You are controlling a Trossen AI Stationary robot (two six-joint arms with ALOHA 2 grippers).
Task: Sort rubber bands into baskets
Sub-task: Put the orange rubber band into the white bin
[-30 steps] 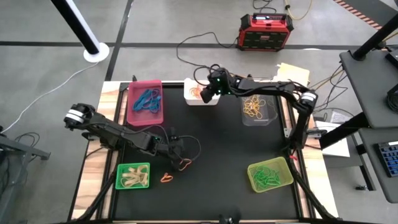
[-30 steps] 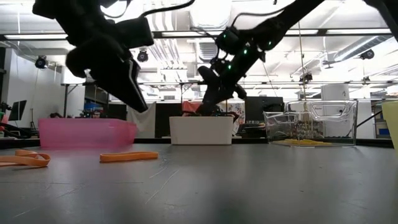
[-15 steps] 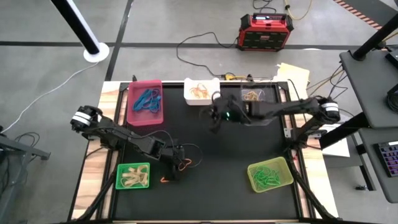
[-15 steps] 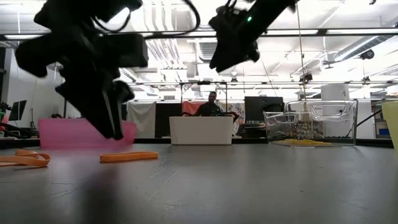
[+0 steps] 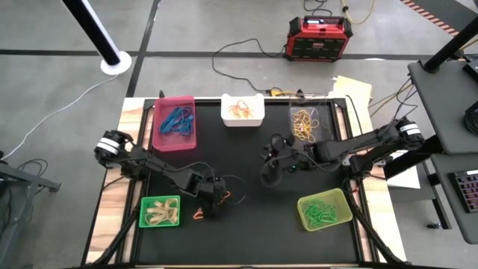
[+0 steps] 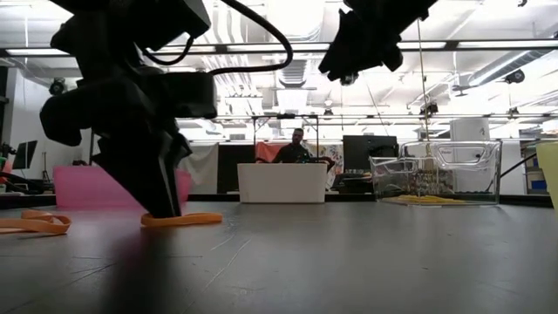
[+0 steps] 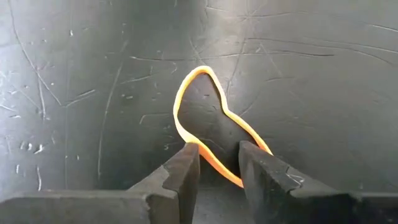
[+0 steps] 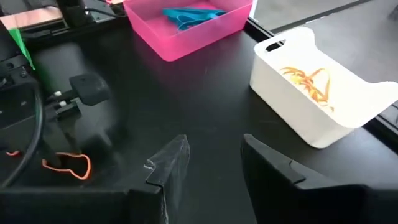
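My left gripper [image 5: 209, 207] sits low and left of centre in the high view, tips down on the mat [image 5: 254, 224], its fingers [image 7: 186, 168] astride one end of a rubber band [image 7: 211, 134]. The second band [image 5: 223, 198] lies just left of it. A basket [image 5: 160, 211] lies left of that gripper, at the mat's lower left. My right gripper [image 5: 269, 173] hangs over mid-mat, right of centre. Three baskets line the upper edge: one at upper left [image 5: 175, 123], one at upper middle [image 5: 242, 110], one at upper right [image 5: 311, 127], each with bands inside. A fifth basket [image 5: 325, 210] sits at lower right, bands in it.
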